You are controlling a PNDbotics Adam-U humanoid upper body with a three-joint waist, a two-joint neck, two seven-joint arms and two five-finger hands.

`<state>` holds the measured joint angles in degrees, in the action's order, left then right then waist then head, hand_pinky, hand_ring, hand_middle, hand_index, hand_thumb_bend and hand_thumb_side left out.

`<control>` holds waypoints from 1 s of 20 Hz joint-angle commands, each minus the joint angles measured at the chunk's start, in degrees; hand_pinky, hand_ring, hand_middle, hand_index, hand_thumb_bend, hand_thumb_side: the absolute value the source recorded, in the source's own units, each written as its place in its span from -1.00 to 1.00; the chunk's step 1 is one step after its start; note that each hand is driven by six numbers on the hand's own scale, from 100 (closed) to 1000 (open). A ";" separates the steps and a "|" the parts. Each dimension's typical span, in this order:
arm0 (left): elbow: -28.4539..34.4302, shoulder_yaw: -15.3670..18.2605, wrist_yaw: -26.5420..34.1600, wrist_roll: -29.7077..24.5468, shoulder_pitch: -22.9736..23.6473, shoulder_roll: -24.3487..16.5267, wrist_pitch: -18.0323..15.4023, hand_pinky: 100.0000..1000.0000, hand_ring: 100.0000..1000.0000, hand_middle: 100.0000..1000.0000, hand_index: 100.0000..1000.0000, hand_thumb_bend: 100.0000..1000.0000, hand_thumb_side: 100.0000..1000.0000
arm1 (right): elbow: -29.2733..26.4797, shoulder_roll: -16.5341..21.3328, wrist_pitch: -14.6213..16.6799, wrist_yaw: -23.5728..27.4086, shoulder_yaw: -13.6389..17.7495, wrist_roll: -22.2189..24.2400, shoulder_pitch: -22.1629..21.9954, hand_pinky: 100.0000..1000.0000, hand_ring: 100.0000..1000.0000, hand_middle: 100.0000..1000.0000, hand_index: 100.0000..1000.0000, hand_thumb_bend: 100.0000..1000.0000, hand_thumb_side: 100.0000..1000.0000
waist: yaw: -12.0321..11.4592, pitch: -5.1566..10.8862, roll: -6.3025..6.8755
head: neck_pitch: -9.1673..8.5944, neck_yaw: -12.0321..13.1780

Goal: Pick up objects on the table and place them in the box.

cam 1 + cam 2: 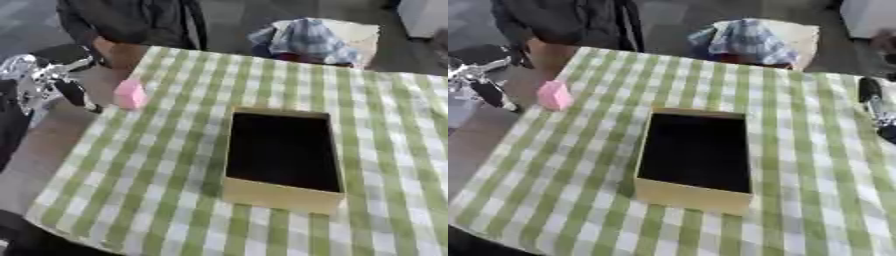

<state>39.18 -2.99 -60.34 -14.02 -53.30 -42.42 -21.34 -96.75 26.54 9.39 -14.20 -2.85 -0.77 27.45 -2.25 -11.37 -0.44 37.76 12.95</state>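
Note:
A small pink block point(129, 94) stands at the left edge of the green-and-white checked cloth point(157, 165). An open cardboard box point(282, 196) with a dark, empty-looking inside sits in the middle of the table. My left hand point(72, 91) hangs just off the cloth's left edge, a short gap away from the pink block, with its dark fingers stretched out and holding nothing. My right hand point(874, 106) shows only in the right eye view, high over the cloth at the right edge, well away from the box.
A blue plaid cloth bundle point(306, 39) lies on a cream-coloured thing beyond the table's far edge. The bare brown tabletop goes on to the left of the cloth.

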 commanded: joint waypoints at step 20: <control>-0.07 1.89 2.94 1.12 -3.16 -1.02 2.23 0.56 0.52 0.40 0.61 0.06 -0.84 | -1.08 0.85 0.25 0.66 0.43 0.01 1.65 0.36 0.60 0.66 0.82 -0.74 -0.26 | 1.73 -3.38 -0.93 | -2.31 0.40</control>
<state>38.59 -1.75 -57.76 -12.98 -55.04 -42.22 -19.37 -96.77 26.47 9.47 -13.95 -2.86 -0.68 28.24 -0.63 -15.76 -1.57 36.16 13.41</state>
